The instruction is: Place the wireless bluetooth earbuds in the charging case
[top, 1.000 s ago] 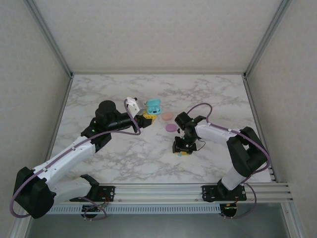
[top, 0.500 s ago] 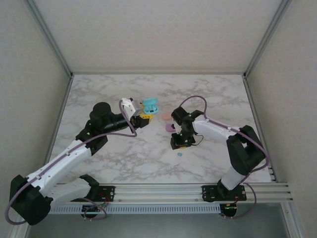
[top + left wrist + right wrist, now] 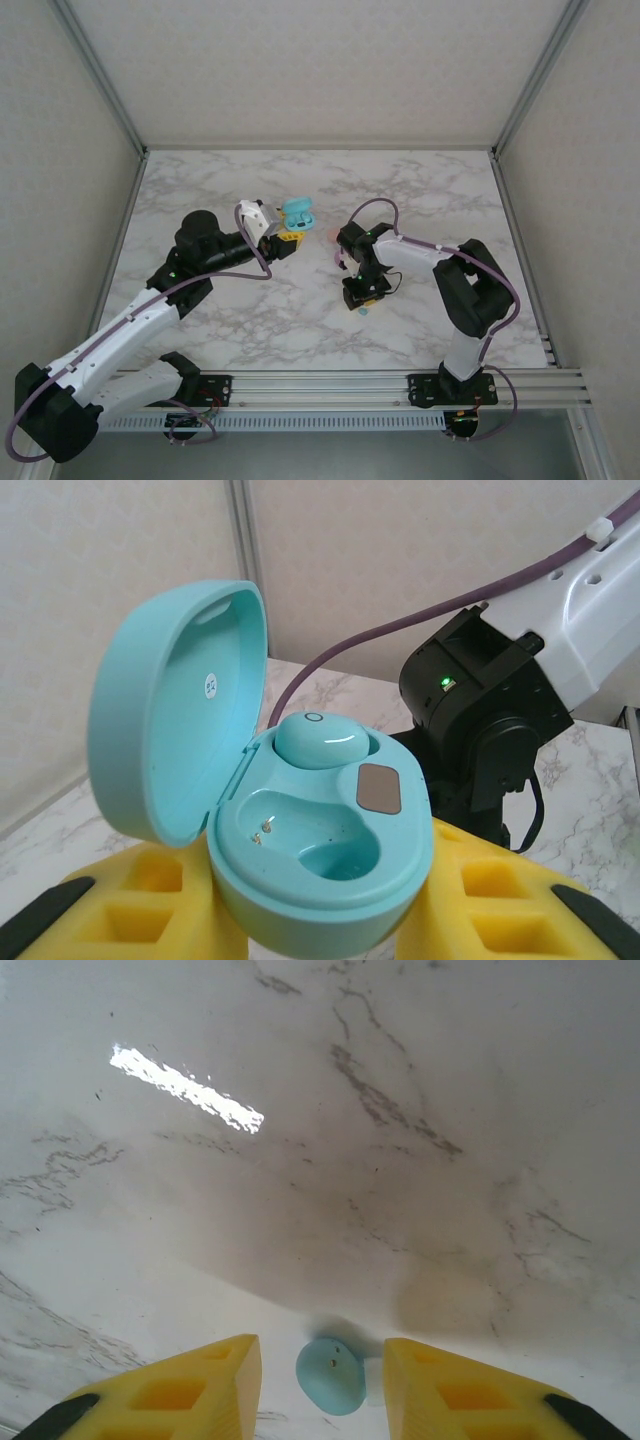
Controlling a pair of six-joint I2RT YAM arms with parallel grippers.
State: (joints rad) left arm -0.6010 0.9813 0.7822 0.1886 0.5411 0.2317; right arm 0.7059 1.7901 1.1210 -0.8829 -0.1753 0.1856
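My left gripper point(image 3: 320, 935) is shut on the base of an open teal charging case point(image 3: 330, 865), held above the table. Its lid stands up at the left. One teal earbud point(image 3: 320, 738) sits in the far slot, and the near slot is empty with its gold contacts showing. In the top view the case point(image 3: 298, 212) hangs at my left gripper point(image 3: 283, 238), left of centre. A second teal earbud point(image 3: 330, 1375) lies on the marble between the yellow fingers of my right gripper point(image 3: 322, 1365), which is open with a gap on the left side only. From above this earbud point(image 3: 364, 309) lies just below my right gripper point(image 3: 360, 294).
A pink oval case point(image 3: 332, 237) lies on the marble table point(image 3: 250, 320) between the two grippers, and a purple one point(image 3: 341, 261) is partly hidden behind the right wrist. The right arm's cable point(image 3: 370, 208) loops above it. Metal frame posts line the table's sides.
The left arm has drawn the open case slightly left. The right wrist has swung left and toward the centre, and the teal earbud now lies on the table at its fingertips.
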